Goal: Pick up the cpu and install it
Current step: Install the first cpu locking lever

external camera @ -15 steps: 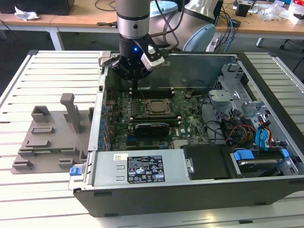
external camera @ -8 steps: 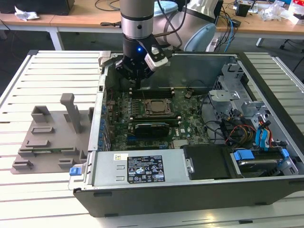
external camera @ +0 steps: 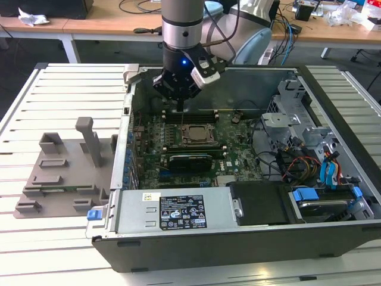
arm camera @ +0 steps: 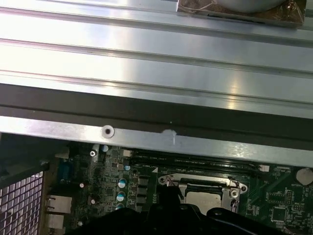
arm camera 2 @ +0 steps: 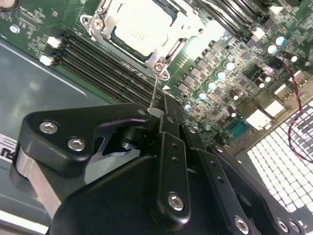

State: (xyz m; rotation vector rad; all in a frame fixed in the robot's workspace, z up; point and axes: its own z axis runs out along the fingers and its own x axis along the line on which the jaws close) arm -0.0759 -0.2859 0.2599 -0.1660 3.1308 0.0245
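Pretty clearly a robotics lab or electronics workshop. There's an opened PC case (external camera: 238, 179) sitting on a slatted aluminium surface (external camera: 65, 95), a grey fixture tray (external camera: 65, 173) next to it, and wooden desks (external camera: 107, 21) behind with cables (external camera: 286, 30) all over them.

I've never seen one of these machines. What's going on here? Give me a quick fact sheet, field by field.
setting: open computer case lying on a slatted metal table
arm: gripper hangs inside the case, above the motherboard
gripper fingers: closed together, the cpu socket's thin metal lever at their tips
cpu: lying in the socket on the motherboard
beside the case: grey fixture tray at the exterior view's left
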